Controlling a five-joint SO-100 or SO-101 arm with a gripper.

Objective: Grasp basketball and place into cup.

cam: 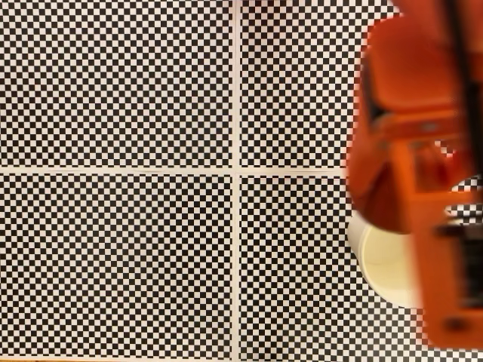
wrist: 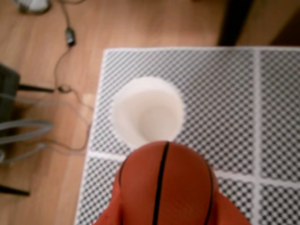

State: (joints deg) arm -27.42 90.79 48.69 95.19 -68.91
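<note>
In the wrist view the claw (wrist: pixel 164 215) pinches the basketball (wrist: pixel 164 187); the cup (wrist: pixel 147 112) sits at 12 o'clock.

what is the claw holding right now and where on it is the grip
The claw holds the basketball, gripped low on its two sides by orange fingers, above the checkered mat and near the cup.
</note>
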